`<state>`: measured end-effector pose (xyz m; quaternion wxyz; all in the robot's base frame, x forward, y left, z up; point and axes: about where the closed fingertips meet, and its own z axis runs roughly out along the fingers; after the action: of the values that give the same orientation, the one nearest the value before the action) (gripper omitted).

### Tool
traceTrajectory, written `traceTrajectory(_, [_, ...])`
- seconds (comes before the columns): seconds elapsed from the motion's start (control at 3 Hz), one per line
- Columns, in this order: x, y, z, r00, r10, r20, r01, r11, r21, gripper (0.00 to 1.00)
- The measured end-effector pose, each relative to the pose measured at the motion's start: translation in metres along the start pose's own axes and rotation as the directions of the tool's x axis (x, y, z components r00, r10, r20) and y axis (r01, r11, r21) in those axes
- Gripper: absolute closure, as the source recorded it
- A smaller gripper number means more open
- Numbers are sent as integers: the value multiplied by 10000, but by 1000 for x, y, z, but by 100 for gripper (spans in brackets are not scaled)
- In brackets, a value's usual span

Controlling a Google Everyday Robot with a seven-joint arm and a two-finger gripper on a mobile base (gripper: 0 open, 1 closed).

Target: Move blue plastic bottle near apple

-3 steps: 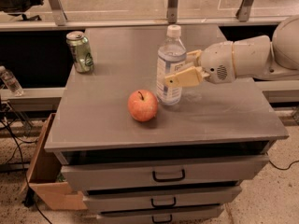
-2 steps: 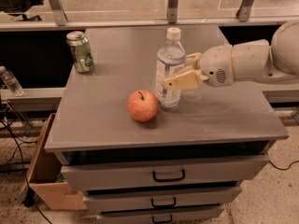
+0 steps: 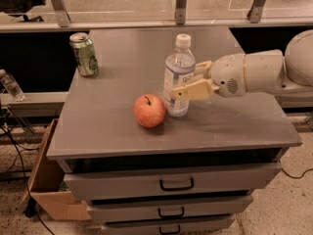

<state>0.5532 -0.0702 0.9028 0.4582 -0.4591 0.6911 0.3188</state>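
Observation:
The blue plastic bottle (image 3: 178, 80) is a tall clear bottle with a white cap and a pale label. It stands upright on the grey cabinet top (image 3: 122, 116), just right of the red-orange apple (image 3: 149, 110) and almost touching it. My gripper (image 3: 190, 82) reaches in from the right. Its tan fingers (image 3: 194, 90) are opening around the bottle at mid height, one in front and one behind.
A green drink can (image 3: 84, 54) stands at the far left corner of the top. A small clear bottle (image 3: 11, 84) sits on a lower shelf at the left. A cardboard box (image 3: 46, 190) is on the floor to the left. Drawers (image 3: 176, 184) lie below the front edge.
The bottle and my gripper have shifted slightly together, and the bottle's base now sits beside the apple. The apple and the can have not moved.

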Motion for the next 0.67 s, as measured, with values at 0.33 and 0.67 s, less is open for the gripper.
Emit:
traceTrajectory(0.33, [5, 1, 1, 9999, 131, 44, -131, 9999, -15, 0])
traceTrajectory(0.67, [6, 3, -1, 9996, 271, 94, -270, 9995, -136, 0])
